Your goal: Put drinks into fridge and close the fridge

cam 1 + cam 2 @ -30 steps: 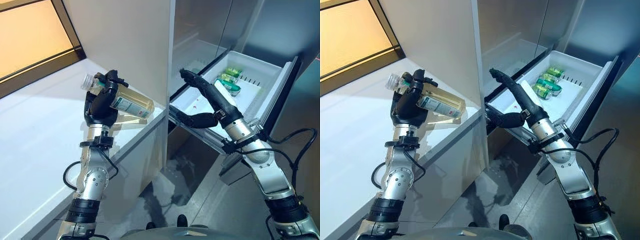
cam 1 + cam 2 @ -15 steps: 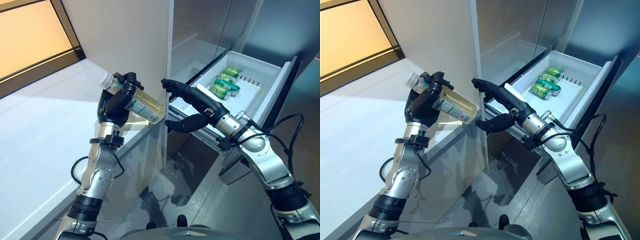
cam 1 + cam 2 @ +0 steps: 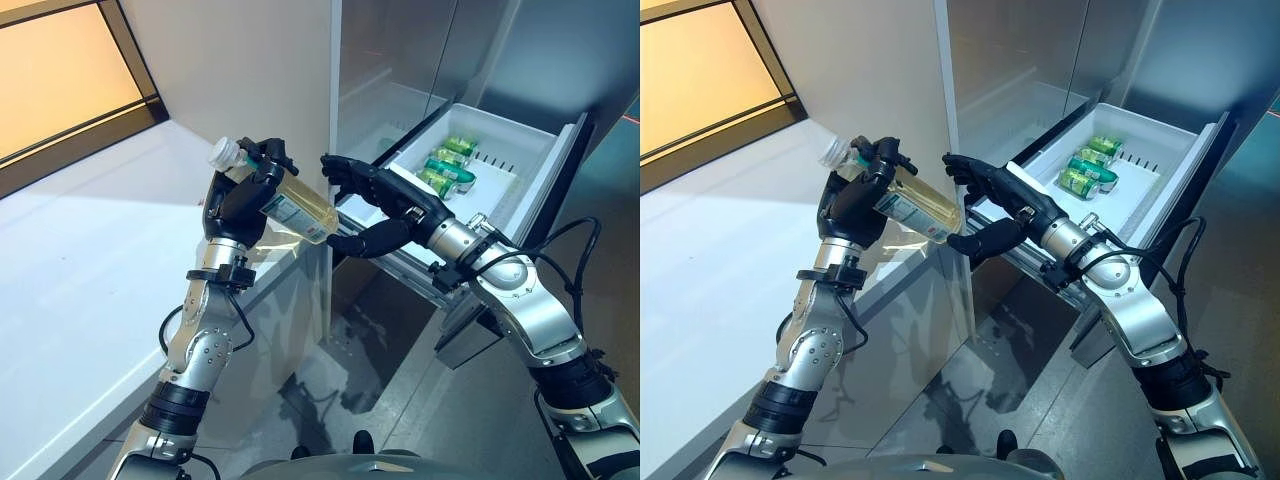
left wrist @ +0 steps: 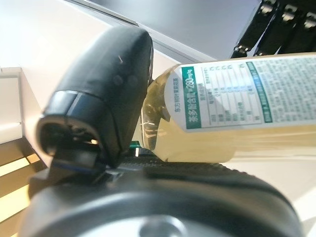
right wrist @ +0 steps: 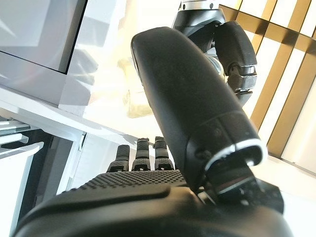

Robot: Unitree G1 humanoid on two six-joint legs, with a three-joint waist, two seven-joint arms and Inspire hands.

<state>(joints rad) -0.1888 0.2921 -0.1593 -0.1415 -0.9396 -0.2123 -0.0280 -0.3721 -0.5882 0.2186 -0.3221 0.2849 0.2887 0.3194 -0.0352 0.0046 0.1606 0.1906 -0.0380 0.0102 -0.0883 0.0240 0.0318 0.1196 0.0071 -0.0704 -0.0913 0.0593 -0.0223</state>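
Note:
My left hand (image 3: 238,195) is shut on a clear bottle of yellow drink (image 3: 295,205) with a white cap, held tilted above the white counter's right edge. The bottle's label shows in the left wrist view (image 4: 232,91). My right hand (image 3: 380,200) is open just right of the bottle's base, fingers spread towards it, thumb below; I cannot tell whether it touches. It shows in the right wrist view (image 5: 192,108). Green cans (image 3: 445,165) lie in the pulled-out white fridge drawer (image 3: 535,180).
A white counter (image 3: 90,230) spans the left, with a tall white panel (image 3: 250,70) at its right end. Closed, shiny grey fridge fronts lie behind the drawer. Grey floor (image 3: 370,350) shows below, between counter and drawer.
My left hand has carried the bottle right, past the counter edge. My right hand has swung left from the drawer and now sits by the bottle's base.

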